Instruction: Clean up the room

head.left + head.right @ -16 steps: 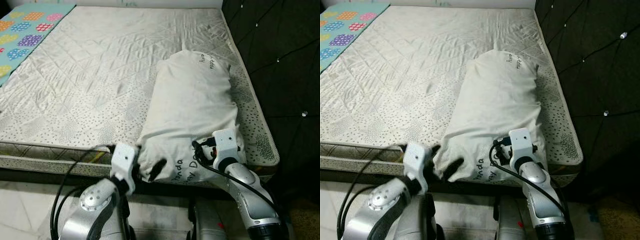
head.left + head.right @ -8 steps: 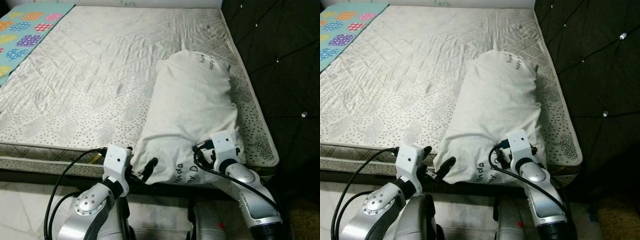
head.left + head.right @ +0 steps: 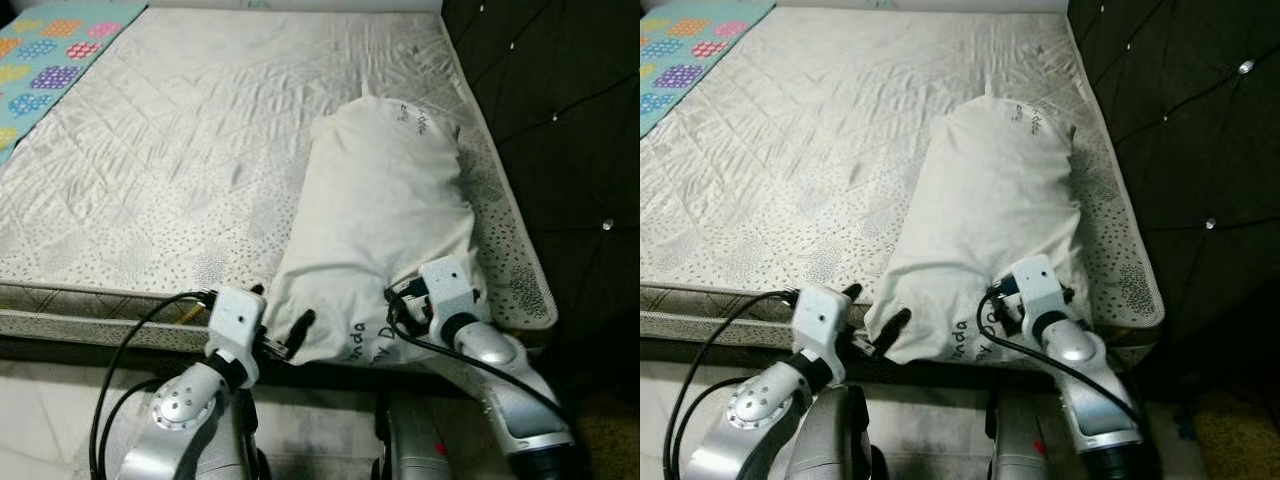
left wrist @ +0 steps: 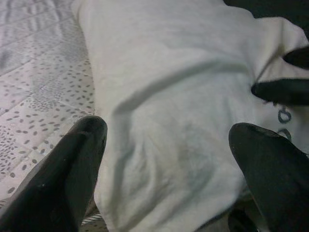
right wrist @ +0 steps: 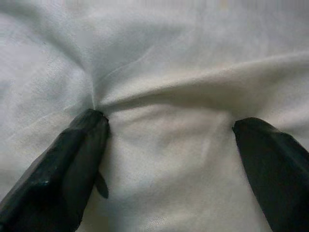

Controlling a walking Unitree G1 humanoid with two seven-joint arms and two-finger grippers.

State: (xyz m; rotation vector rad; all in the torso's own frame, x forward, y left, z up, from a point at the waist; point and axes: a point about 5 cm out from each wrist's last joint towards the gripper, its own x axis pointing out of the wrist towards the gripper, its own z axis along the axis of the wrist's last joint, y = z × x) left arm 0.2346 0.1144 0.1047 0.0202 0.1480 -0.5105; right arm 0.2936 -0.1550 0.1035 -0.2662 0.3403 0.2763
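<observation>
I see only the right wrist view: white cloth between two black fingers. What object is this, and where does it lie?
Observer: It is a long white fabric pillow with dark lettering, lying on the grey quilted mattress near its right edge.
Operator: Where is the other arm?
Observer: The left jaws stand open around the pillow's near left corner.
Operator: Is anything else on the bed?
Observer: A turquoise blanket with coloured patches lies at the far left corner.

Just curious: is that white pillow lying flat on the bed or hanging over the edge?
Mostly flat on the mattress; the pillow has its near end overhanging the edge.
</observation>
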